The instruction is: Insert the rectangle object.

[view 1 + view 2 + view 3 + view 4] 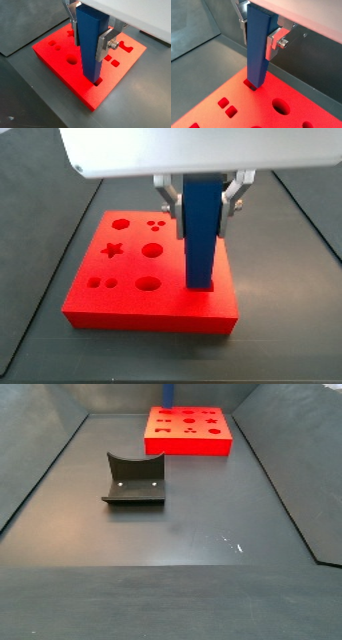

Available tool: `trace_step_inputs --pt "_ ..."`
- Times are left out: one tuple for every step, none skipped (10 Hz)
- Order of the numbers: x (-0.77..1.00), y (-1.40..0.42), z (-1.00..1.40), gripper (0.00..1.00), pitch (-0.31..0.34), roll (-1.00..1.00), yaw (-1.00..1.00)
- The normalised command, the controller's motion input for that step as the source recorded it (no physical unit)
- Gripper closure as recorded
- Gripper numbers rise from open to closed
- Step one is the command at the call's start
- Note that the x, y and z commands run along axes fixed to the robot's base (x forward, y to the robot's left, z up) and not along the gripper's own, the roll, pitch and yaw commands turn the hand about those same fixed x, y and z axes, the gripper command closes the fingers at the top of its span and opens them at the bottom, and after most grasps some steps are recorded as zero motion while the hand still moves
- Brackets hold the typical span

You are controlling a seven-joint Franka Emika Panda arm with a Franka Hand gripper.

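Red board (pixel 147 278) sits on the dark table (pixel 201 584) at the far end, with the fixture (pixel 134 481) standing well apart from it, nearer the camera in a side view. Across the board's left half run small cut-outs: circles, a star, squares. To their right the blue bar (pixel 202 233) stands upright, its lower end at the mouth of a rectangular slot near the board's right edge; in both wrist views the tip looks still outside, off to one side with part of the opening uncovered. The hand (pixel 91 37) is directly above the board, its silver fingers (pixel 107 42) closed narrowly on the bar's upper part, one plate on each narrow face.

Risk, as I judge it: the bar is long and held high, so a slight tilt could wedge the tip against a slot wall. Pushing down then could make the bar slide up between the pads or shift the board. Letting go too early could leave it leaning.
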Motion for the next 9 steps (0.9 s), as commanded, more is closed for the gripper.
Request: trace_step_inputs --pt "0.07 0.0 -0.13 1.0 0.0 0.0 0.03" --pt "0.03 0.14 -0.16 1.0 0.0 0.0 0.02" --pt "0.25 0.12 -0.16 1.0 0.0 0.0 0.1" --pt "0.39 0.14 -0.15 1.0 0.0 0.0 0.21" --pt "0.34 0.0 -0.09 1.0 0.0 0.0 0.2" --pt "0.23 -0.15 -0.08 1.0 0.0 0.0 0.16" --pt "0.11 -0.41 -0.03 1.0 0.0 0.07 0.09" --pt "0.0 -0.4 -0.06 1.0 0.0 0.09 0.09" --pt "-0.01 -0.07 0.0 1.0 0.0 0.01 0.07"
